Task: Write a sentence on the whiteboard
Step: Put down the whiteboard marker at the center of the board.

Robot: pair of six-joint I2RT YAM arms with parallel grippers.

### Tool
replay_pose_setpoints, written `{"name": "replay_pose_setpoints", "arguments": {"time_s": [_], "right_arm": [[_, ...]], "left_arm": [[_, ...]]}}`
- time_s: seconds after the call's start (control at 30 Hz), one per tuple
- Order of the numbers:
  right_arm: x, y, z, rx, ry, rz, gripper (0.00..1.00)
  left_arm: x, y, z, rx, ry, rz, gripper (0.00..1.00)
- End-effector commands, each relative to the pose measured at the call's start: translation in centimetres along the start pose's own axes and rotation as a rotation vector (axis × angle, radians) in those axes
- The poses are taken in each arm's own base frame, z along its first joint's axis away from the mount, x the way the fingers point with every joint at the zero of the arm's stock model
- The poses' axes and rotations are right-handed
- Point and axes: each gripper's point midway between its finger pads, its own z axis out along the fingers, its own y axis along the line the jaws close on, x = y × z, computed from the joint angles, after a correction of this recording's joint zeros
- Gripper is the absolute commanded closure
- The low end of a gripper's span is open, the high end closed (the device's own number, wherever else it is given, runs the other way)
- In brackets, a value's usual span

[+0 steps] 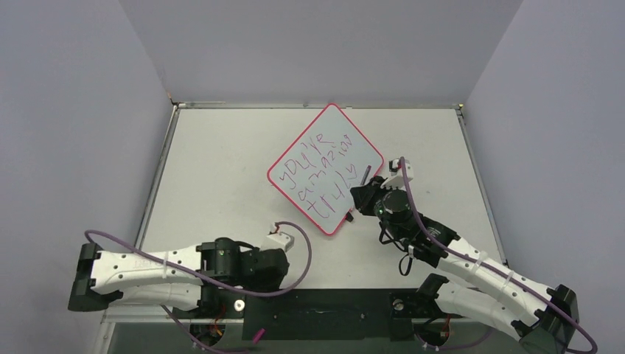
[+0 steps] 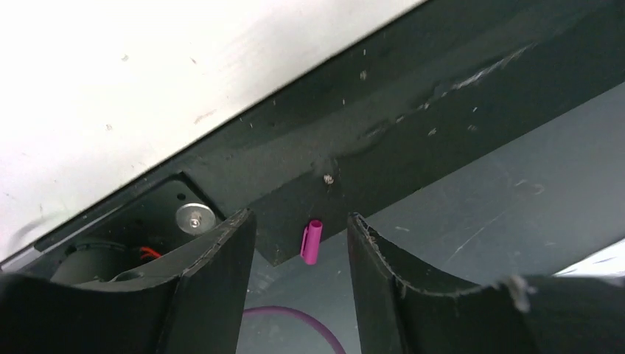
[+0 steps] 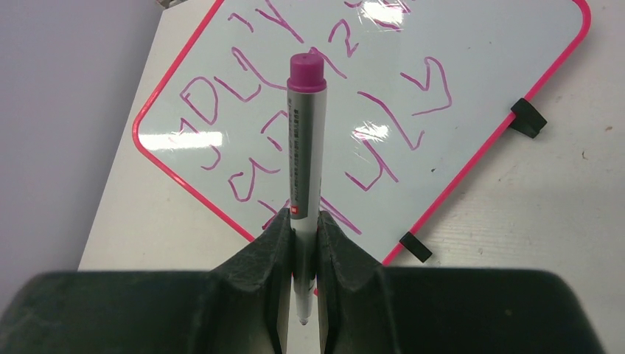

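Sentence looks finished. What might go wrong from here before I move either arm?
1. The marker sits uncapped in the shut right claw, tip down at the whiteboard edge; a low sweep may smear the sentence.
2. Its cap lies past the table near edge, below the open left claw; recapping looks awkward, so the tip might dry.

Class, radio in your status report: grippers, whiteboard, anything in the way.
Right gripper shut on marker. Left gripper open, empty. Whiteboard carries three-line sentence. No obstruction seen.
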Motion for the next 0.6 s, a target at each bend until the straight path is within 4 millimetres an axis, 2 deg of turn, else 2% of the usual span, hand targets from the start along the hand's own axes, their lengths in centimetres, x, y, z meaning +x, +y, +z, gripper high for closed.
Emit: {"name": "replay_pose_setpoints", "arguments": {"time_s": [0.0,0.07,0.1,0.17,0.27,0.33,0.4,0.5,0.57], "right_arm": [[-1.2,-0.2,-0.9,-0.001,-0.056,0.051,1.00],[-1.1,-0.5,-1.2,0.003,-0.063,0.058,1.00],[-0.9,-0.7,-1.3,0.007,-0.061,0.058,1.00],[-0.9,-1.0,-1.5,0.010,-0.068,0.064,1.00],[-1.2,-1.0,-1.5,0.016,-0.079,0.072,1.00],[-1.3,-1.0,-1.2,0.028,-0.080,0.069,1.00],[-1.6,-0.8,-1.1,0.032,-0.080,0.062,1.00],[-1.8,-0.8,-0.9,0.043,-0.083,0.048,1.00],[-1.9,-1.0,-0.8,0.054,-0.088,0.043,1.00]], "left_arm": [[0.8,-0.8,-0.6,-0.082,-0.033,-0.020,0.53],[1.8,-1.6,-0.6,-0.059,-0.018,0.008,0.51],[2.3,-1.6,-0.7,-0.063,-0.016,0.010,0.51],[2.1,-0.9,-1.1,-0.087,-0.046,-0.008,0.50],[0.1,-0.8,-2.0,-0.074,-0.156,-0.052,0.48],[-1.3,-1.9,-2.4,-0.014,-0.204,-0.072,0.47],[-1.2,-1.9,-1.8,-0.006,-0.167,-0.030,0.47],[-0.5,-0.8,-1.1,-0.058,-0.107,-0.018,0.45],[-1.4,0.1,-1.4,-0.096,-0.131,-0.033,0.43]]}}
